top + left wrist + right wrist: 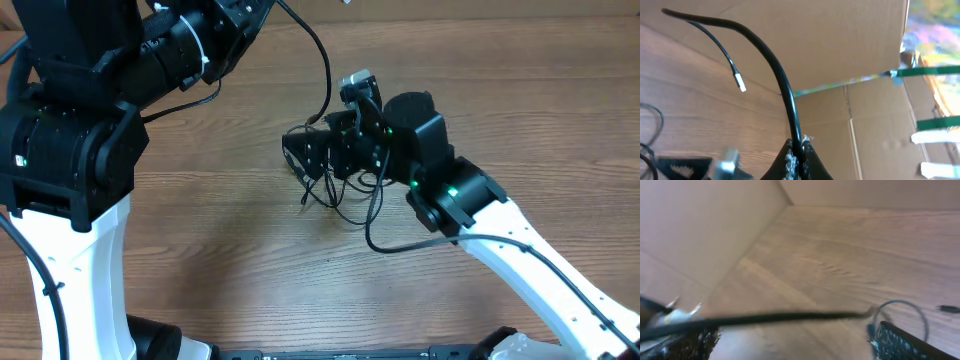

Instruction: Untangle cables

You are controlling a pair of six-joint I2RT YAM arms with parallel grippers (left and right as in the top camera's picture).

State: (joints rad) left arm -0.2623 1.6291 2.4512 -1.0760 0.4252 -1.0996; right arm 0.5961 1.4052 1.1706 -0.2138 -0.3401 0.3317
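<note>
Wood-grain table (230, 270) spreads under both my arms, with cardboard walls (840, 40) behind. My left gripper (800, 150) is pinched tight on one black cord (782, 80), which rises from between the pads and arcs away; a thinner silver-tipped strand (741, 82) hangs beside it. My right gripper (792, 342) stands spread wide, with a slack cord (780, 316) crossing the gap, unclamped. Beneath it, the cables (335, 190) sit bunched in a knot. I judge that one strand is drawn out and most of the untangling is left.

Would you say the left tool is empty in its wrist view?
No, the left tool is shut on a black cable that rises from it.
</note>
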